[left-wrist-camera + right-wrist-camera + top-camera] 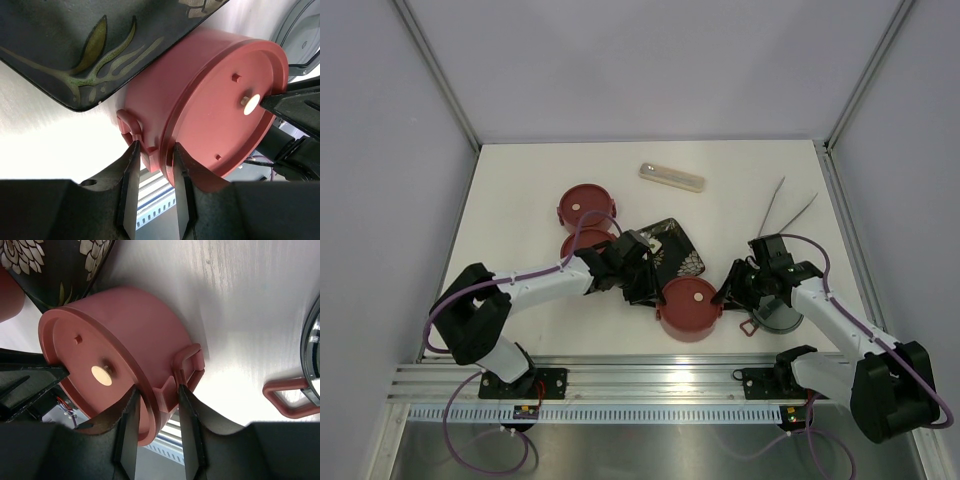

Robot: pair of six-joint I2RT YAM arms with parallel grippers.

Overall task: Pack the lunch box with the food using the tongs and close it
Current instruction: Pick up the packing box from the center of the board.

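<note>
A dusty-red bowl of the lunch box (690,308) stands near the front of the table with a flat red lid on it. My left gripper (648,285) is shut on the lug and rim at its left side (150,150). From the other side my right gripper (728,295) is shut on the right lug and rim (172,385). Two more red bowls (583,203) (578,243) stand at the left. The grey top lid (782,318) lies under my right arm. The tongs (788,208) lie at the back right. No food shows.
The black flower-patterned plate (675,250) lies just behind the held bowl, partly under my left wrist. A long translucent case (671,176) rests at the back. A red handle loop (287,400) of the grey lid lies right of my right gripper.
</note>
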